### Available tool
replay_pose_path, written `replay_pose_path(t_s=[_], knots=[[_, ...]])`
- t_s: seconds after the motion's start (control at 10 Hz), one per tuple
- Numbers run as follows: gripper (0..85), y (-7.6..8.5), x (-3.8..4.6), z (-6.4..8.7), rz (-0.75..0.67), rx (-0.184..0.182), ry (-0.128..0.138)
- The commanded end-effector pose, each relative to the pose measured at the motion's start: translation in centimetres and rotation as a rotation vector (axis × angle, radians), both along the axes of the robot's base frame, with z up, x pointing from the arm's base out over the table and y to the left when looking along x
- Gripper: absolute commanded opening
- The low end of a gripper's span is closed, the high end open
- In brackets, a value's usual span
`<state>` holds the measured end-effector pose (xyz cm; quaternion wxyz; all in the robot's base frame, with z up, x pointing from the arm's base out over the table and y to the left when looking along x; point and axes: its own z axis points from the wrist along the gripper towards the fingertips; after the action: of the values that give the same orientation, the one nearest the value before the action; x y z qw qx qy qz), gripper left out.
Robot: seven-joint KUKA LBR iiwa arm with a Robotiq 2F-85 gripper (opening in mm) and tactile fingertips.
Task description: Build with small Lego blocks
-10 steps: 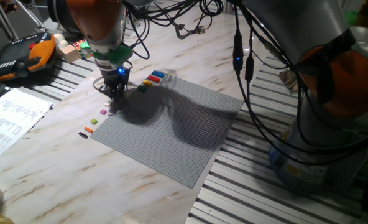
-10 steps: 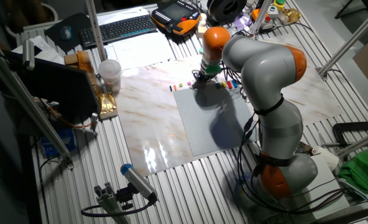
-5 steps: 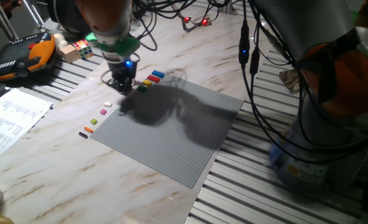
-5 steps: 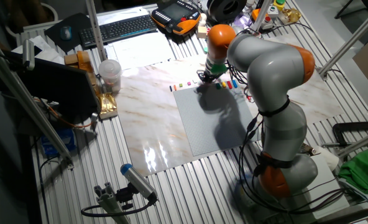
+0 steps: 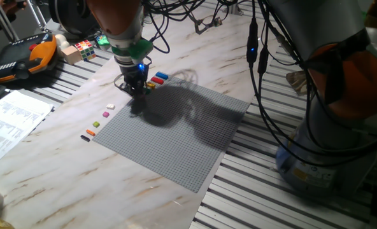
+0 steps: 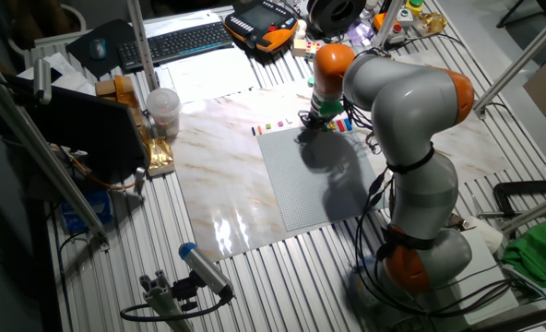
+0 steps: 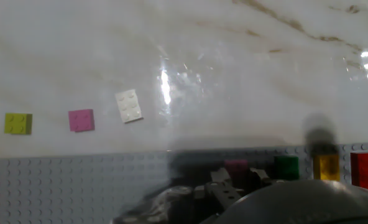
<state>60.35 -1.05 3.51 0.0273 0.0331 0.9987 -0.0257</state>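
My gripper [image 5: 136,102] hangs low over the far-left edge of the grey baseplate [image 5: 176,140], also in the other fixed view [image 6: 312,129]. In the hand view its dark fingertips [image 7: 218,177] flank a magenta brick [image 7: 236,165] on the plate's edge; the grip is blurred. Green [image 7: 286,167], yellow [image 7: 326,167] and red [image 7: 364,170] bricks line up to its right. White [image 7: 128,104], pink [image 7: 81,120] and yellow-green [image 7: 17,123] bricks lie on the marble. A blue brick [image 5: 161,76], an orange one [image 5: 90,132] and a black one [image 5: 85,137] show in one fixed view.
A multicoloured puzzle cube [image 5: 82,47] and an orange teach pendant [image 5: 29,57] lie at the back left. A printed sheet [image 5: 10,117] lies on the left. Cables hang above the plate. A keyboard [image 6: 176,41] and a cup [image 6: 162,106] stand beyond the marble top.
My gripper has moved right along the baseplate's edge, from beside the white and pink bricks to next to the green brick. The white brick has come into view.
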Motion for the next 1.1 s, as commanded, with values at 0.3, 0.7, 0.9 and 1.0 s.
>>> replay_pose_path(t_s=[0.3, 0.7, 0.9, 1.0], knots=[[0.7, -0.47, -0.14, -0.41, 0.005, 0.009, 0.008], [0.7, -0.49, 0.00, -0.62, 0.008, 0.012, 0.010], [0.7, -0.55, 0.11, -0.77, 0.011, 0.010, 0.010], [0.7, -0.57, 0.12, -0.80, 0.012, 0.010, 0.010]])
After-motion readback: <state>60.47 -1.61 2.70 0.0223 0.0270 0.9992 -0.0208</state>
